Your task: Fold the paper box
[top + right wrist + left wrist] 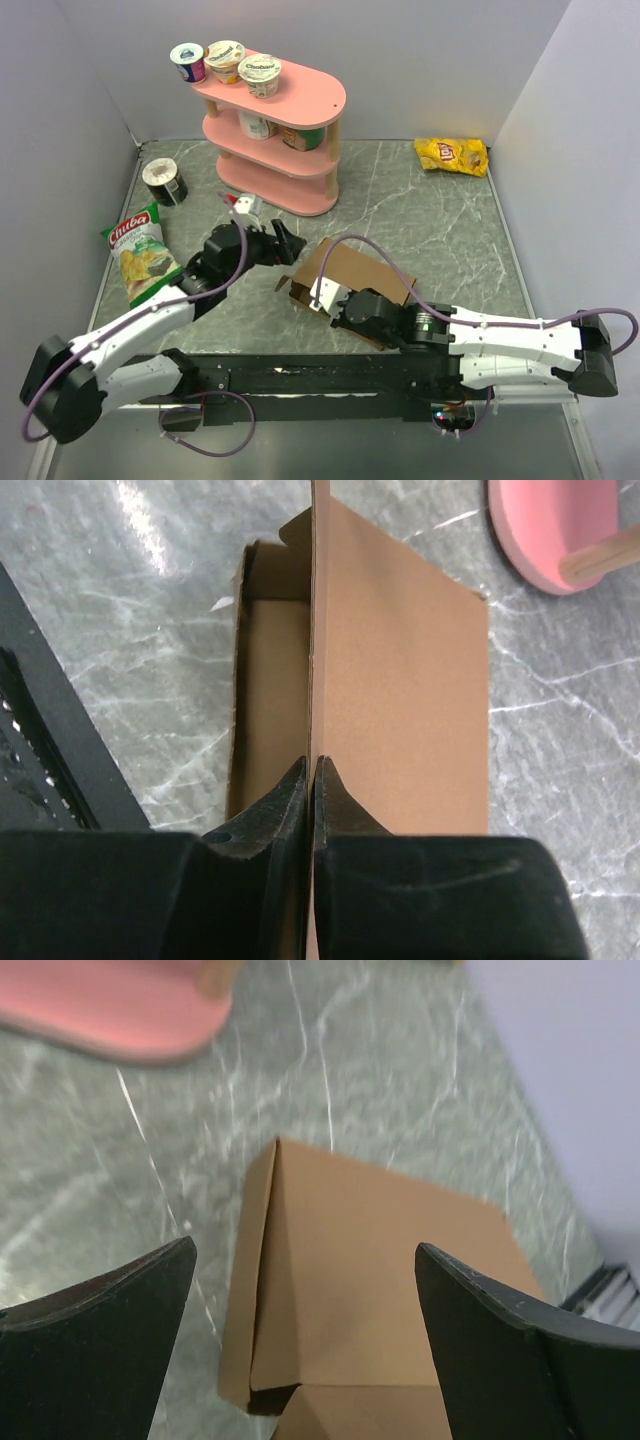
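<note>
1. Top external view: the paper box (358, 272) lies on the grey marbled table (450, 225), near its front edge and about mid-width, in front of the pink shelf (300, 150) and apart from it.
2. Right gripper (322, 296) reaches the box from the near-right side, at its near-left corner.
3. Right wrist view: the right gripper (312, 765) has its jaws pressed nearly together on a thin cardboard panel of the box (400, 680), seen edge-on. An open trough of the box shows to the left of that panel and a flat brown face to the right.
4. Left gripper (287, 243) sits just beside the box's far-left end; I cannot tell whether it touches it.
5. Left wrist view: the left gripper (305, 1247) stands spread wide and holds nothing. The box (380, 1260) lies beyond it, framed between its two dark fingers (120, 1320).
6. A green crisp bag (140, 255) lies at the table's left, well apart from the box.
</note>
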Controlling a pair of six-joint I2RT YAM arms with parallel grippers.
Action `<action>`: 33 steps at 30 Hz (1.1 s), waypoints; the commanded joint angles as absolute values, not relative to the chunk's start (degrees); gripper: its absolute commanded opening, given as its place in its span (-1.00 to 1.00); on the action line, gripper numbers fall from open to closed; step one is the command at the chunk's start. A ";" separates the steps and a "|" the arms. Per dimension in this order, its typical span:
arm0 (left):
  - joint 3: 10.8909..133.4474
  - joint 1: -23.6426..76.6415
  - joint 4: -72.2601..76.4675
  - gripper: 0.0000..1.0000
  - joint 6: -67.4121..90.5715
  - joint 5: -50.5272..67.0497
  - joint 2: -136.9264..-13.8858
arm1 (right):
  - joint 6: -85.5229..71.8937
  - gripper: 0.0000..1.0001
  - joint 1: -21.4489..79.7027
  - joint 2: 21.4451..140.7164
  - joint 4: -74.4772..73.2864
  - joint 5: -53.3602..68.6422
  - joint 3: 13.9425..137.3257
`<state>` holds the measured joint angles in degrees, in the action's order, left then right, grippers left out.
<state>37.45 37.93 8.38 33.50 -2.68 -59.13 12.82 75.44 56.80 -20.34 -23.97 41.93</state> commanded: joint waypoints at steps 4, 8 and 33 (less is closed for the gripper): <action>37.53 37.35 9.75 0.96 32.17 12.72 -69.06 | 8.88 -0.76 78.04 60.38 -22.32 -24.52 41.92; 36.65 37.35 12.30 0.89 31.73 16.61 -73.21 | 6.95 -0.71 79.28 63.62 -23.38 -23.91 42.19; 29.18 37.44 17.57 -0.45 31.90 7.39 -82.79 | -13.25 0.99 62.02 54.93 -23.72 -12.58 44.12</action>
